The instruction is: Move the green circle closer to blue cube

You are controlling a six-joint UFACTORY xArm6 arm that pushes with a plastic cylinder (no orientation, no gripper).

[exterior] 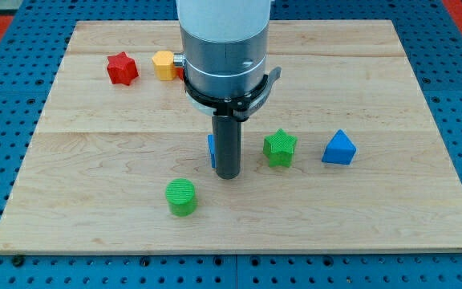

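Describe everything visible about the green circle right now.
The green circle is a short, ridged green cylinder, plastic by its look, standing upright on the wooden board near the view's bottom, left of centre. Nothing touches it. My tip sits apart, up and to its right, by a mostly hidden blue block.

Bright, even light falls from overhead across the wooden board (375, 201), with no dark corners. Shadows are soft and short: a faint one sits under my tip (228, 176), and a small one hugs the base of the green circle (182, 197). A pale sheen runs across the board's far planks. My metal housing (223, 48) shows mild highlights. Focus is sharp throughout, with no visible blur.
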